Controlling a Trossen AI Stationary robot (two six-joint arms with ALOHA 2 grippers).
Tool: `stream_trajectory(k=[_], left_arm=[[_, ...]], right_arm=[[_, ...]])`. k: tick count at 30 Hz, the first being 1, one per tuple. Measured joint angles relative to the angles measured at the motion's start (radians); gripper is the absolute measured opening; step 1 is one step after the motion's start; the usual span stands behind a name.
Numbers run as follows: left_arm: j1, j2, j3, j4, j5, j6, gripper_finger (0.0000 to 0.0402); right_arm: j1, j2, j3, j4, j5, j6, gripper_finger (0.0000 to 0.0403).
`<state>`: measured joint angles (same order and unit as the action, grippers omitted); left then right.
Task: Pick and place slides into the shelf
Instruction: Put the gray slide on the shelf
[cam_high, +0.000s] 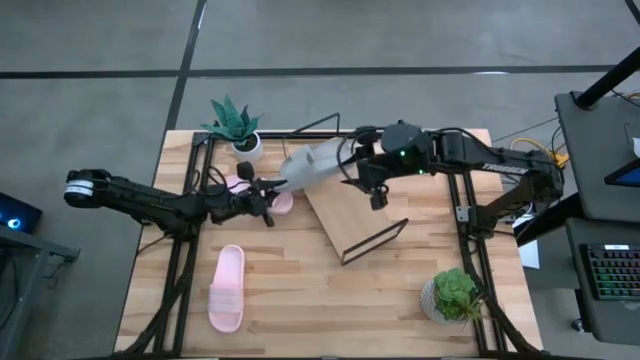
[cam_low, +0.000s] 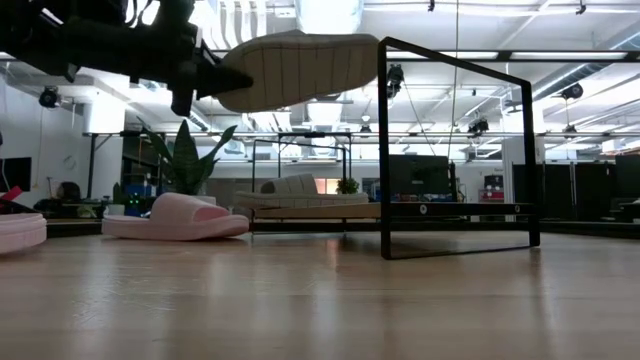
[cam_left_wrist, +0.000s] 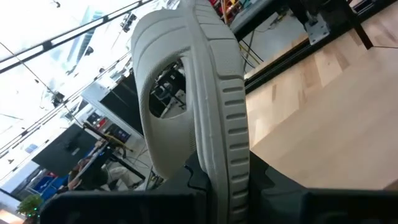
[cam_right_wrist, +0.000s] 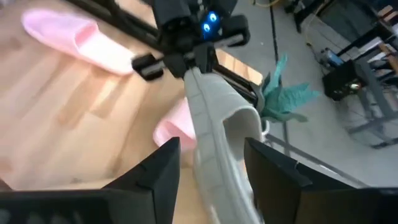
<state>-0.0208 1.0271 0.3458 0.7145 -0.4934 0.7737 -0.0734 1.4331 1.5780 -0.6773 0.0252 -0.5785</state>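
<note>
A grey slide (cam_high: 312, 165) hangs high over the table, turned on its side, with my left gripper (cam_high: 272, 188) shut on its left end. My right gripper (cam_right_wrist: 214, 168) is open; one finger stands on either side of the slide's other end, and a gap shows on both sides. The shelf (cam_high: 355, 215), a slanted wooden board on a black wire frame (cam_low: 455, 150), stands below and to the right. One pink slide (cam_high: 228, 287) lies sole down near the front left. Another pink slide (cam_high: 282, 202) lies under my left gripper. My left gripper pinches the end of the grey slide's sole (cam_right_wrist: 191, 76) between its two fingers. The fingers come level from the table's left and lie along the slide. The slide sticks out level toward the right, on its edge, strap (cam_left_wrist: 163, 93) to one side, clear of the table and shelf.
A spiky potted plant (cam_high: 235, 125) stands at the far left of the table. A leafy potted plant (cam_high: 455, 295) stands at the near right. Black frame rails (cam_high: 180, 250) run along both table sides. Bare wood lies in front of the shelf.
</note>
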Motion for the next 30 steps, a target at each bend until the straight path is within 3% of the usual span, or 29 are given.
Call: stream_trajectory(k=[7,11,14,17,23,30], left_arm=[[0.000,0.000,0.001,0.000,-0.003,0.002,0.0012],[0.000,0.000,0.003,0.001,-0.001,0.056,0.0012],[0.000,0.000,0.003,0.000,0.047,0.084,0.0012],[0.000,0.000,0.003,0.000,0.121,0.121,0.0012],[0.000,0.000,0.004,0.010,0.198,0.134,0.0012],[-0.001,0.019,0.032,-0.009,0.273,0.151,0.0012]], right_arm=[[0.055,0.012,0.000,0.002,0.080,-0.117,0.0172],[0.067,0.049,-0.001,0.028,0.190,-0.217,0.0177],[0.067,0.068,-0.002,0.035,0.236,-0.291,0.0177],[0.065,0.076,-0.002,0.063,0.227,-0.319,0.0169],[0.065,0.075,-0.002,0.088,0.096,-0.347,0.0149],[0.065,0.079,0.000,0.081,0.073,-0.301,0.0141]])
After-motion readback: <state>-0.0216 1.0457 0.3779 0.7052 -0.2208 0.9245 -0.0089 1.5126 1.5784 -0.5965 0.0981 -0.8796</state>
